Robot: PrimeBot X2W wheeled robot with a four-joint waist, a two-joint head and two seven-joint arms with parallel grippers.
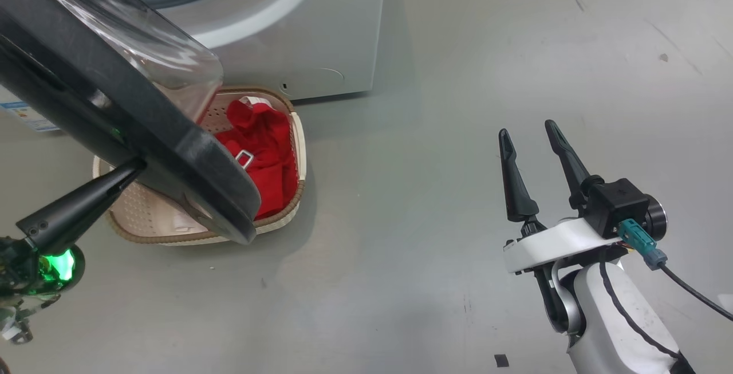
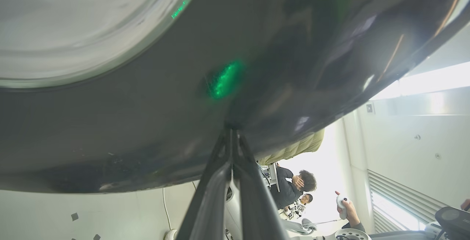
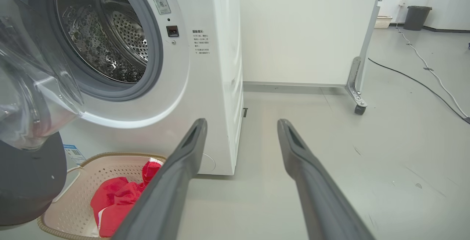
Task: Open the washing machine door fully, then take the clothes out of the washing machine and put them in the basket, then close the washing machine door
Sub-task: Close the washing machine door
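left gripper (image 1: 134, 166), pressed together, is touching the outer rim of the washing machine door (image 1: 86, 105), the washing machine (image 1: 298, 30) lying beyond. right gripper (image 1: 527, 129) is hanging spread, farther off. clothes (image 1: 263, 145) are lying in the basket (image 1: 172, 239).

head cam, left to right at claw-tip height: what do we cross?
left claw → washing machine door → clothes → right claw
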